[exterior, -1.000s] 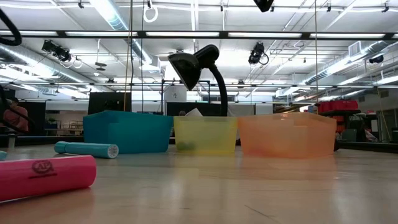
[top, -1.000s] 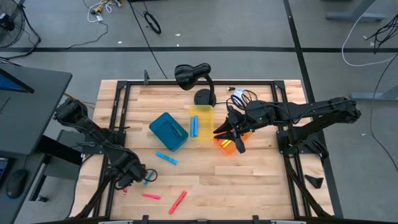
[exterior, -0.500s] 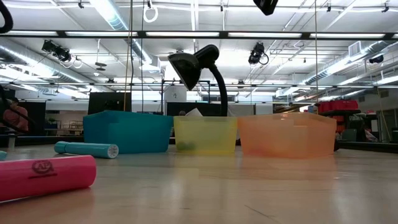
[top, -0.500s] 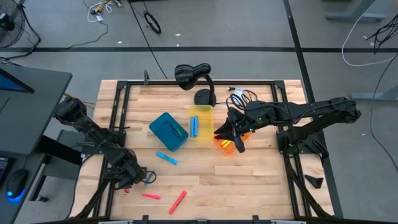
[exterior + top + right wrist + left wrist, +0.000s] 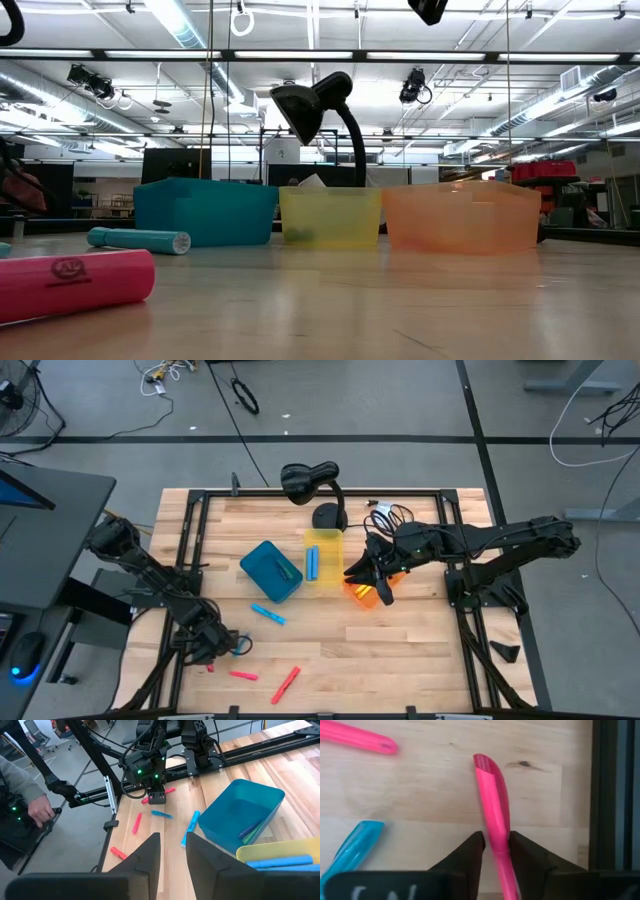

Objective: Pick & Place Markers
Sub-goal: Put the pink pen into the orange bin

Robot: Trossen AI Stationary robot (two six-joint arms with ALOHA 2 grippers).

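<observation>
Clearly the pick is almost in hand: low at the lower left of the high view, the left gripper [image 5: 495,851] has its jaws closing on a pink marker [image 5: 493,800] lying on the table [image 5: 400,640]. Next, I judge, comes a straight lift. The right gripper [image 5: 368,582], empty and narrowly parted, hangs over the orange bin [image 5: 364,595].

matt wood table [image 5: 400,640], glossy marker [image 5: 492,790]
</observation>
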